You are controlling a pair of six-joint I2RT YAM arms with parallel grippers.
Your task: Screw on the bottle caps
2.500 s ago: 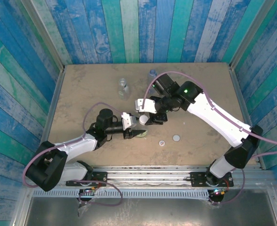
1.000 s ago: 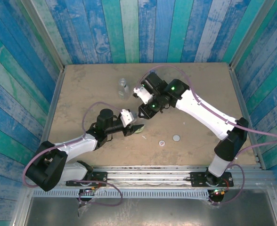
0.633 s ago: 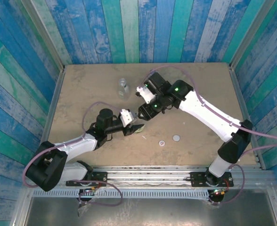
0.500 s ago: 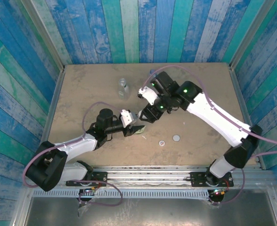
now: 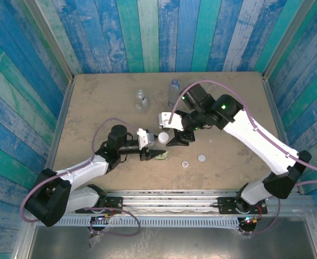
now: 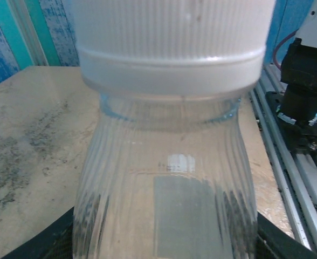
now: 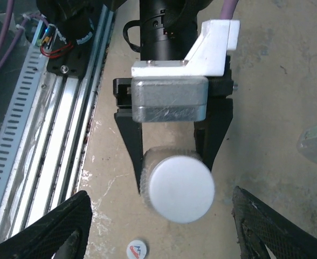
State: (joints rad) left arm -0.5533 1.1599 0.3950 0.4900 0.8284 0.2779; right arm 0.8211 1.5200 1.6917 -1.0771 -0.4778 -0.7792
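- Plastic caps lie flat on the table (image 5: 94,108) close to its near edge, about midway along it: the white cap with a red-blue mark (image 5: 185,164) and, just to its right and a little farther in, the pale grey cap (image 5: 202,158), the two apart
- Reaching in from the near-left corner, the left gripper (image 5: 149,148) is clamped on the green-label bottle (image 5: 159,156), one finger on each side of it; the bottle is roughly mid-table, slightly toward the near edge
- On that bottle's neck sits the plain white cap (image 5: 163,138), ribbed round its side; the left wrist view shows it down against the collar ring, though how tightly it is screwed on cannot be told
- Just right of the capped bottle hovers the right gripper (image 5: 180,139), jaws spread and holding nothing; in its wrist view the fingers (image 7: 56,226) stand clear of the cap on either side
- Toward the far edge stands the plain clear bottle (image 5: 141,101), left of centre, and the blue-tinted bottle (image 5: 173,86) stands right of it and nearer the far edge, the two apart
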